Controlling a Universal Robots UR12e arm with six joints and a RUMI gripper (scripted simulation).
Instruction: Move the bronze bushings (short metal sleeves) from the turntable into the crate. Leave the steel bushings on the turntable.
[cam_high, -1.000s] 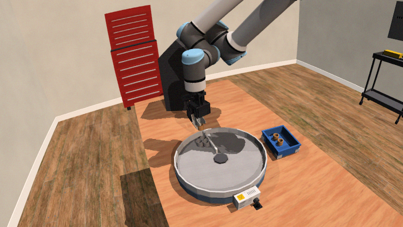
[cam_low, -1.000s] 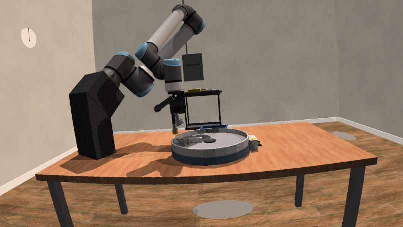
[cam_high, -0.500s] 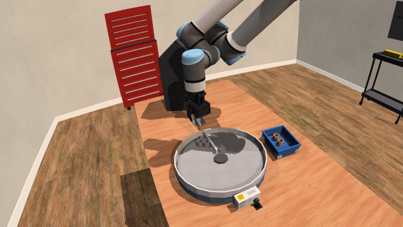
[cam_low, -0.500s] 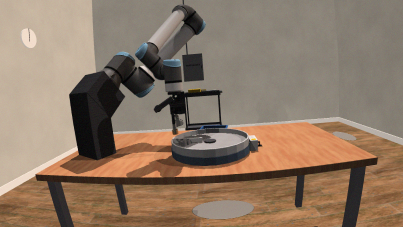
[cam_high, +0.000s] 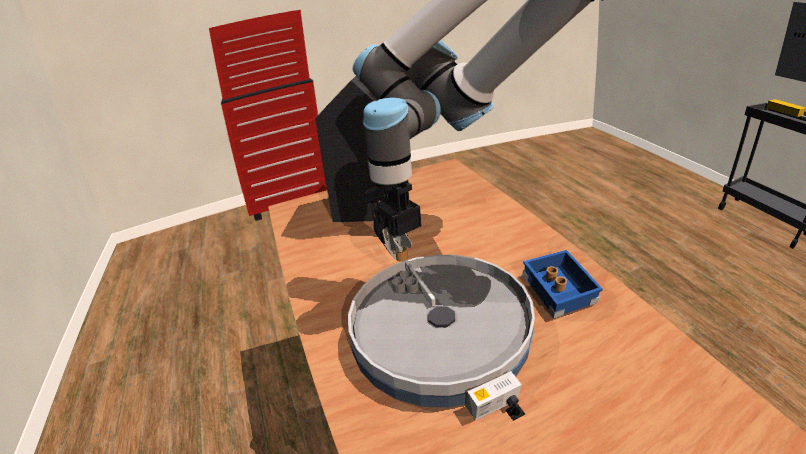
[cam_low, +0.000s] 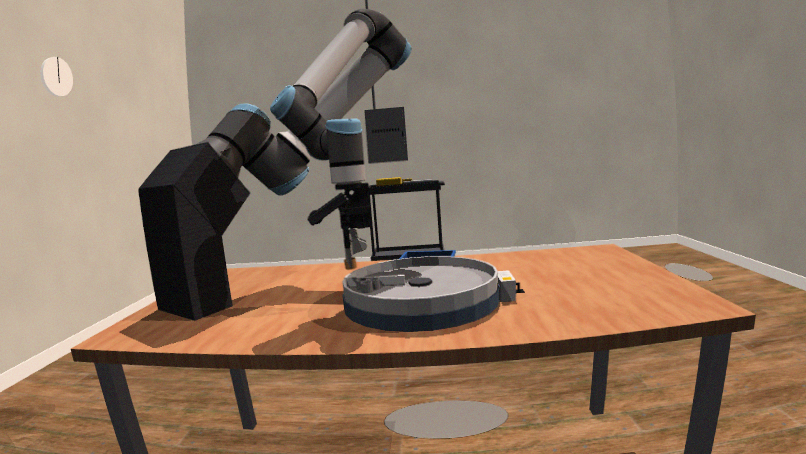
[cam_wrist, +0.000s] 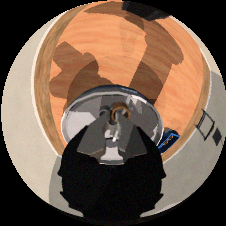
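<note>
My gripper (cam_high: 401, 248) is shut on a bronze bushing (cam_high: 402, 254) and holds it above the far rim of the grey turntable (cam_high: 441, 324). The held bushing also shows as a bronze ring between the fingers in the wrist view (cam_wrist: 119, 112), and in the exterior view (cam_low: 350, 262). Three dark steel bushings (cam_high: 406, 283) stand clustered on the turntable's far left part, beside a thin divider bar (cam_high: 421, 283). The blue crate (cam_high: 561, 281) sits right of the turntable and holds two bronze bushings (cam_high: 555, 278).
A small grey control box (cam_high: 492, 394) with a yellow label sits at the turntable's front edge. The arm's black base (cam_high: 344, 163) stands at the table's back. A red tool cabinet (cam_high: 267, 109) is behind the table, and a black cart (cam_high: 769, 163) at the right.
</note>
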